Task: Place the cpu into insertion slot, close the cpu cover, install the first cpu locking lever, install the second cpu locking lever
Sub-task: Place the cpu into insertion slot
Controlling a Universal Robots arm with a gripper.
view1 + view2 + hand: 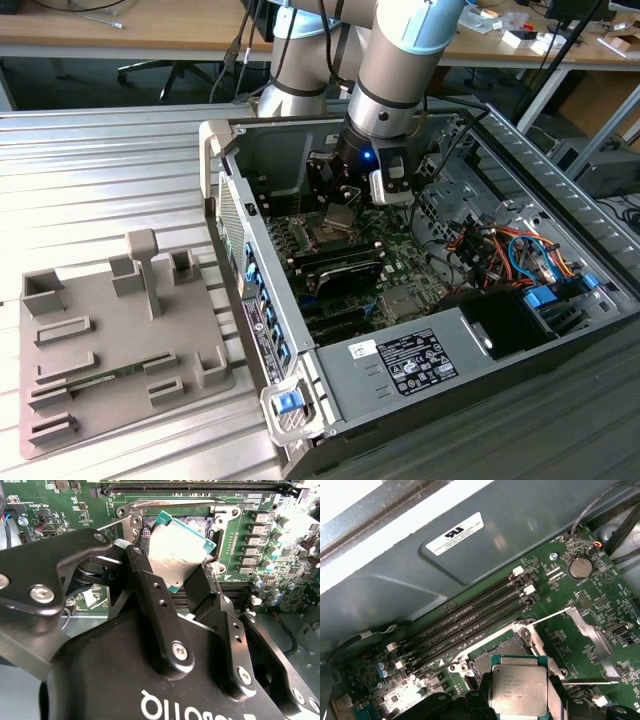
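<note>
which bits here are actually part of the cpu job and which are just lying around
Part of the job: gripper, shut on the cpu; insertion slot; cpu cover, open; locking lever.
Just lying about: memory slots; coin battery; grey fixture plate; cables.

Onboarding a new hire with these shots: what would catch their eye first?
The black two-fingered hand pinches a small square silvery-grey cpu chip by its edges, right over the dark square insertion slot in the green circuit board. Beside the slot, the thin silvery metal cover frame stands swung open. In the exterior view, the arm reaches into an open grey computer case, with a grey fixture tray on that view's left.
</note>
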